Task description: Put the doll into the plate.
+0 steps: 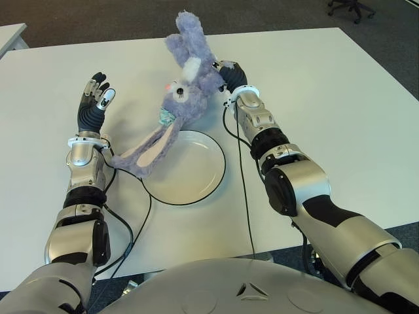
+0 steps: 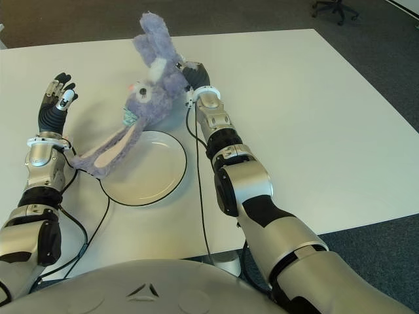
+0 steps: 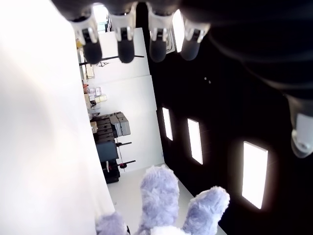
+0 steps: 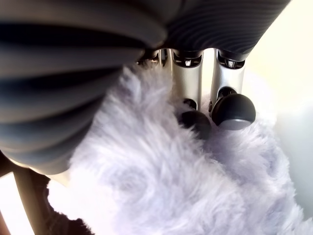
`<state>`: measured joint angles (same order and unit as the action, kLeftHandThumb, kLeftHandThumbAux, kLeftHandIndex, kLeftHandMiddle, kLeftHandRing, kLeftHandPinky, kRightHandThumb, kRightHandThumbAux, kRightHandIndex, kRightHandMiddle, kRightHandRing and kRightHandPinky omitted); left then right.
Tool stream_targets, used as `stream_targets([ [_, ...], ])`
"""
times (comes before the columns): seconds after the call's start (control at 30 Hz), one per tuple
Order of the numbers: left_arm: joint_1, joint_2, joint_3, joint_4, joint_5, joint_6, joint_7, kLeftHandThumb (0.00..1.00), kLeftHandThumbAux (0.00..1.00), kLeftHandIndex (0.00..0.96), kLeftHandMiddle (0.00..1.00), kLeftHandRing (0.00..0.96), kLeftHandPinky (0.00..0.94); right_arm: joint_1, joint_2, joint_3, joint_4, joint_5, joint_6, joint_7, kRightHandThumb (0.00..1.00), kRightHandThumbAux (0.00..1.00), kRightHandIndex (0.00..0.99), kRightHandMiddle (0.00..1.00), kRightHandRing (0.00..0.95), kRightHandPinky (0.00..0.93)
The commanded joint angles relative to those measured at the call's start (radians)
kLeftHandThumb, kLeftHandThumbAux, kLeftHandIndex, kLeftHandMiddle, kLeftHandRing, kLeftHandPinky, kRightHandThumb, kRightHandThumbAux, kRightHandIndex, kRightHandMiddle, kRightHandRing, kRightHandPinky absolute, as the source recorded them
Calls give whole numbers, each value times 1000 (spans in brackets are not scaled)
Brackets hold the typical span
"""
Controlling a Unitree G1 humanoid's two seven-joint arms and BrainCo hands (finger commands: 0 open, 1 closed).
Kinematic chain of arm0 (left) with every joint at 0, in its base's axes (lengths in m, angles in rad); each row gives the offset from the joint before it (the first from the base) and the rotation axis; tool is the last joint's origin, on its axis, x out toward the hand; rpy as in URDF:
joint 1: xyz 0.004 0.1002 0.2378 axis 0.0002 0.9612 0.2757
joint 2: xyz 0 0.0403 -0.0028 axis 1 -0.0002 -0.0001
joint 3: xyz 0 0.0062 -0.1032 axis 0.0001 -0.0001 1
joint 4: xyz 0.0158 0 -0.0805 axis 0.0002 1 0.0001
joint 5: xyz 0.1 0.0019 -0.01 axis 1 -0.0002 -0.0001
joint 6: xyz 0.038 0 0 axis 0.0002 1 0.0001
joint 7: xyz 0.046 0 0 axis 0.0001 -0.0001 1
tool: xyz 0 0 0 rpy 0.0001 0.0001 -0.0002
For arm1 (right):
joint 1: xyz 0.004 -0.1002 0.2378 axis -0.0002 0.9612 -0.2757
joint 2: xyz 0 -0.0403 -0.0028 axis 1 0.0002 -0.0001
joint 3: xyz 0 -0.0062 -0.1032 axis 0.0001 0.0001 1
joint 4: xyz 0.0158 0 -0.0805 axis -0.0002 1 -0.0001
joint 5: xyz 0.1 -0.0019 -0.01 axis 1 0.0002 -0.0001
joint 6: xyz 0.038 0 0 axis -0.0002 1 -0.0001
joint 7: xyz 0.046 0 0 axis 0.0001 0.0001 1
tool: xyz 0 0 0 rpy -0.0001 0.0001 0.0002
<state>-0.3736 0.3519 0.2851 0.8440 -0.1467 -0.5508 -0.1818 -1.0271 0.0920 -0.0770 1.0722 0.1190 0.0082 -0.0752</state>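
Gripping a fluffy purple rabbit doll (image 1: 186,82), the right hand (image 1: 230,77) held it in the air above the far edge of a white plate (image 1: 193,173) on the white bench (image 1: 327,98). Its fingers (image 4: 230,110) were curled into the fur. The doll hung head down, its long ears drooping past the plate's left rim toward the bench. The left hand (image 1: 93,98) was raised to the left of the doll, fingers straight and spread, holding nothing.
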Motion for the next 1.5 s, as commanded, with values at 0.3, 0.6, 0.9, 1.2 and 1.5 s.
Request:
stream_targets([
  [0.3, 88, -58, -30, 108, 35, 13, 28, 0, 428, 0, 70, 83, 107, -60, 107, -33, -28, 48, 22, 10, 697, 720, 435, 770, 828, 852],
  [0.6, 83, -57, -35, 119, 37, 14, 36, 0, 440, 0, 71, 87, 112, -83, 101, -39, -49, 67, 31, 10, 698, 719, 436, 769, 828, 854],
  [0.9, 80, -58, -41, 129, 35, 2, 40, 0, 441, 0, 69, 87, 109, -87, 97, -35, -77, 64, 30, 18, 703, 718, 438, 780, 835, 854],
  [1.2, 70, -57, -41, 149, 30, -4, 35, 0, 450, 0, 71, 87, 106, -93, 92, -34, -93, 62, 31, 20, 704, 718, 438, 780, 833, 850],
  [1.5, 63, -58, -42, 164, 32, -15, 38, 0, 452, 0, 71, 84, 100, -97, 93, -39, -124, 72, 35, 20, 702, 719, 436, 780, 833, 850],
])
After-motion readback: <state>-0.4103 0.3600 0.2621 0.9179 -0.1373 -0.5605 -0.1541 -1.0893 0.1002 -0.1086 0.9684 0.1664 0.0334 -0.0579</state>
